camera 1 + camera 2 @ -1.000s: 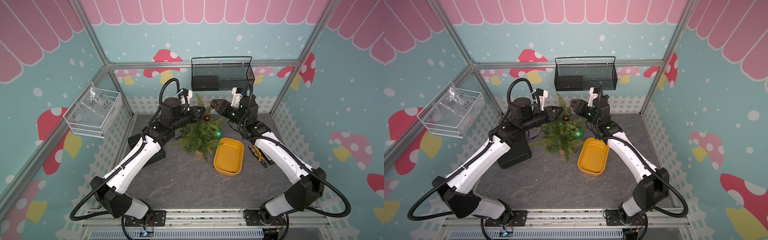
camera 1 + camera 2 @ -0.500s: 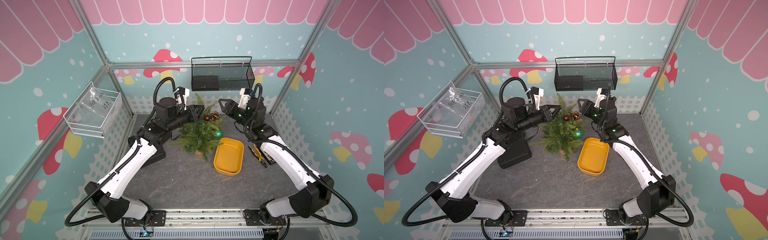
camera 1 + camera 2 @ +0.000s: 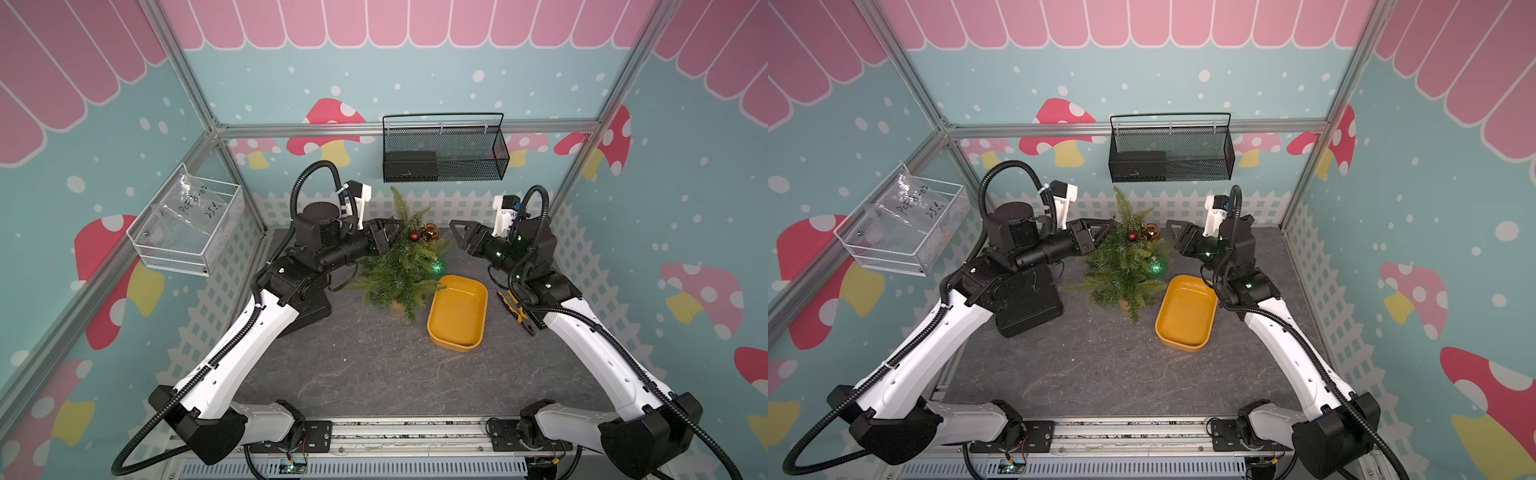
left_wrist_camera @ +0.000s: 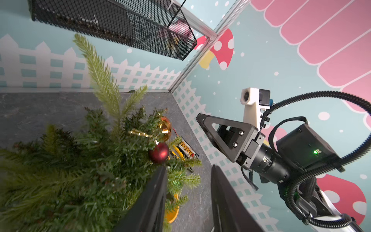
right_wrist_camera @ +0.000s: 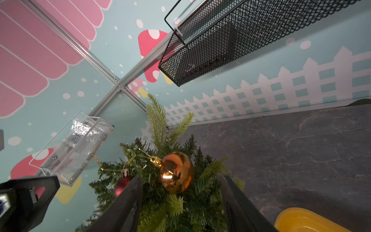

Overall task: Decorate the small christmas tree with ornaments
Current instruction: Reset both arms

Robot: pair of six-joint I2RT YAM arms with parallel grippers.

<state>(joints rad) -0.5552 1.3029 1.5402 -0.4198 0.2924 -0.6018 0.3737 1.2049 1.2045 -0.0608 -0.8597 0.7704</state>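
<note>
Reading the table [image 3: 353, 374] as a dial with twelve at the back wall, we find the small christmas tree [image 3: 395, 270] upright near the centre, well short of the fence.

All three ornaments hang on it. The red ornament [image 3: 414, 236] and the amber ornament [image 3: 429, 232] sit side by side near the top sprig, and the green ornament [image 3: 436, 266] hangs lower, at the tree's three o'clock. The yellow tray [image 3: 454, 347], at the tree's five o'clock, is empty.

The left gripper [image 3: 394, 235] sits against the upper branches at the tree's ten o'clock. Its fingers [image 4: 154, 196] are parted with nothing between them in the left wrist view. The right gripper [image 3: 456, 235] is at two o'clock, clear of the needles, spread wide and empty.

We judge the hanging done and the letting-go step in hand. Next we should back both arms straight out along their approach lines, slowly enough that no finger catches a branch or a gold loop. From the right wrist view we cannot tell whether the amber loop is properly hooked or only resting in the needles.
</note>
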